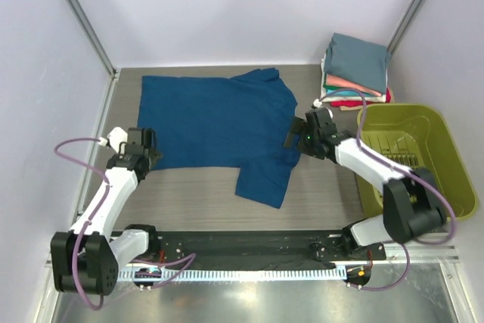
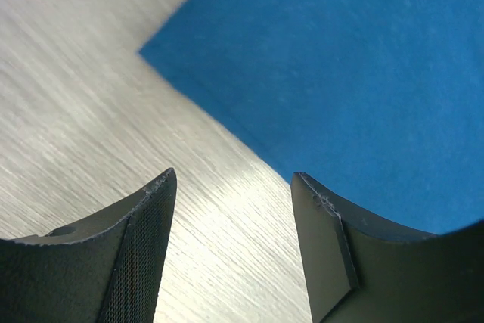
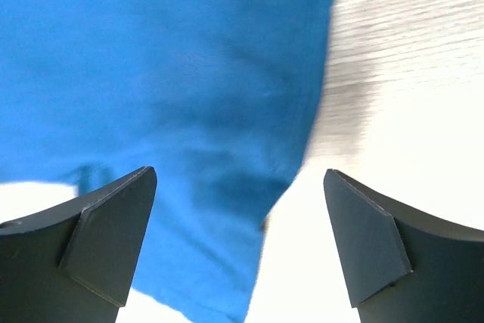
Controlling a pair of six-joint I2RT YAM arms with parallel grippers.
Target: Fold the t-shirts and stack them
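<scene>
The left gripper (image 2: 234,179) and right gripper (image 3: 240,175) are both released (fingers spread, holding nothing). The left is over the near-left corner of the blue t-shirt (image 1: 215,119), the right at its right sleeve. The shirt lies flat mid-counter (image 1: 197,194). 1 stack of folded t-shirts (image 1: 357,73) occupies the far-right corner, near the olive basket (image 1: 446,149).
</scene>
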